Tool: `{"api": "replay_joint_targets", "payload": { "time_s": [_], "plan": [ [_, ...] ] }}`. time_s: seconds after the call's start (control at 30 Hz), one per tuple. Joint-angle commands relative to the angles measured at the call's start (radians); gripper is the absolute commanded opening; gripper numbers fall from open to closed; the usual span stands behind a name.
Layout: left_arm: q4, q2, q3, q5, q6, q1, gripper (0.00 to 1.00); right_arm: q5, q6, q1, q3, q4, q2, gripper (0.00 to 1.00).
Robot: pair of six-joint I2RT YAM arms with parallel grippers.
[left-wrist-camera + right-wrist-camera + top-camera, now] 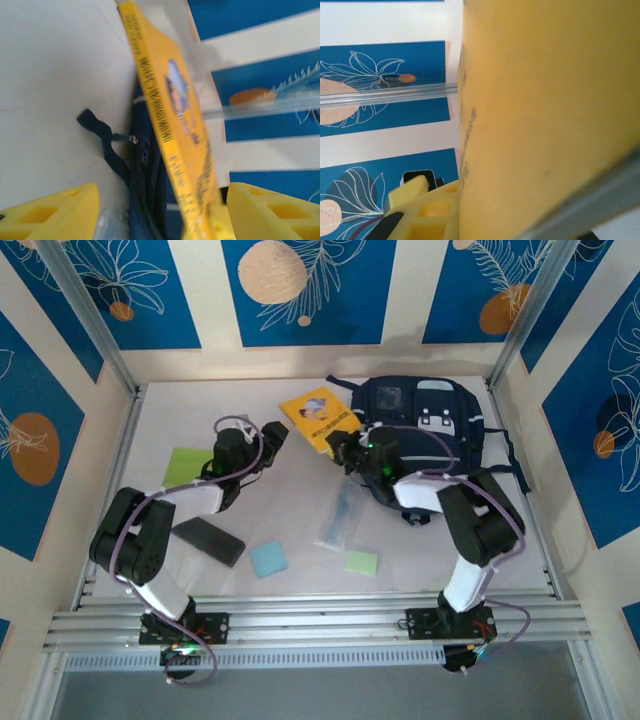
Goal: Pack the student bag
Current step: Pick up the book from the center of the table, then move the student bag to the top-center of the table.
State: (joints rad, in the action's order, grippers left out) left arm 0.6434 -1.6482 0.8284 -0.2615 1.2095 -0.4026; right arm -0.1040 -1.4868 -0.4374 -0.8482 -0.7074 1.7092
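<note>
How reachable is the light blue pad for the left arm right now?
Probably reachable, yes: the light blue pad lies uncovered on the table beside that arm, and the left end effector looks open.

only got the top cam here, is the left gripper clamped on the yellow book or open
Observer: Open. The left wrist view shows the left gripper with its fingers wide apart, the yellow book tilted on edge between them.
Operator: so the right one has it
Observer: Seems so. In the right wrist view a finger of the right gripper lies flat against the book's cover.
Operator: bag near it
Observer: Yes, the left wrist view shows the student bag and its zipper slider right beside the book's edge.
</note>
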Motion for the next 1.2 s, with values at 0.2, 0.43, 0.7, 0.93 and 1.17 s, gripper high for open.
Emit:
{"api": "replay_joint_targets", "payload": {
  "time_s": [0.2, 0.43, 0.7, 0.93, 1.17],
  "plan": [
    [-0.484, -0.064, 0.292, -0.092, -0.387, -0.122, 0.68, -0.142, 0.48, 0.281, 0.028, 0.573, -0.382, 0.0],
    [-0.637, -0.317, 0.581, -0.113, -0.467, -0.185, 0.68, -0.073, 0.675, 0.504, 0.049, 0.922, -0.587, 0.0],
    [-0.795, -0.532, 0.835, -0.126, -0.515, -0.269, 0.69, -0.13, 0.722, 0.815, 0.196, 0.948, -0.702, 0.0],
    [-0.834, -0.638, 0.922, -0.101, -0.52, -0.293, 0.69, -0.229, 0.685, 0.911, 0.31, 0.807, -0.603, 0.0],
    [-0.761, -0.689, 0.942, -0.089, -0.502, -0.291, 0.22, -0.351, 0.64, 0.892, 0.337, 0.662, -0.407, 0.0]
  ]
}}
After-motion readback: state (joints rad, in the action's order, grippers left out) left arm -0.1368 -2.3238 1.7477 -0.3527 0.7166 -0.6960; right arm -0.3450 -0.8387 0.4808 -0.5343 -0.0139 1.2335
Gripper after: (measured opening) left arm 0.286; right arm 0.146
